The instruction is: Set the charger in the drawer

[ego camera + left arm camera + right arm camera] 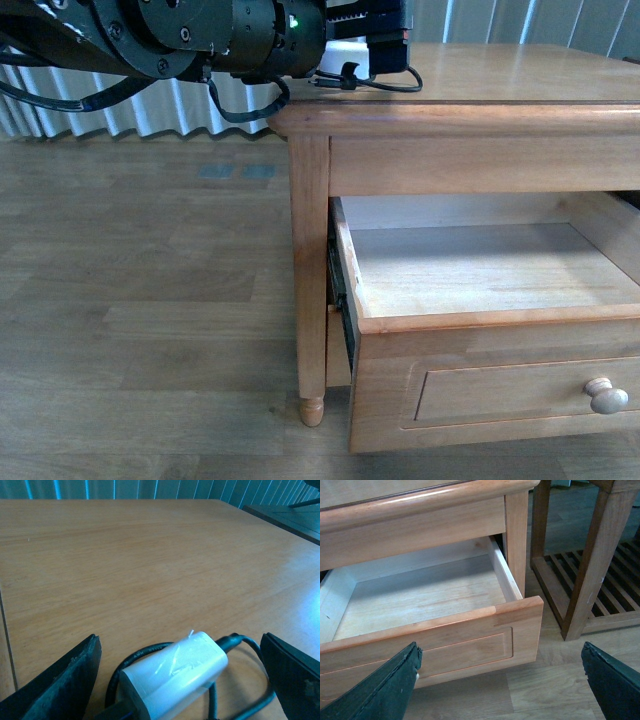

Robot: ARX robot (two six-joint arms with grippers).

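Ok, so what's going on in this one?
The left pincer sits open on either side of the charger, which lies on the wooden tabletop; the fingers have not closed on it. The drawer below is pulled out, and the charger is not in it yet. The right pincer hangs open in front of that drawer, holding nothing.

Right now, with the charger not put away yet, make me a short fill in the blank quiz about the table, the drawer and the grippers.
1. The charger lies on the ___, not in the drawer.
2. The left gripper, open, has a finger on either side of the ___.
3. The drawer stands open and is ___ inside.
4. The right gripper faces the drawer front, jaws ___.
Missing words: table; charger; empty; open.
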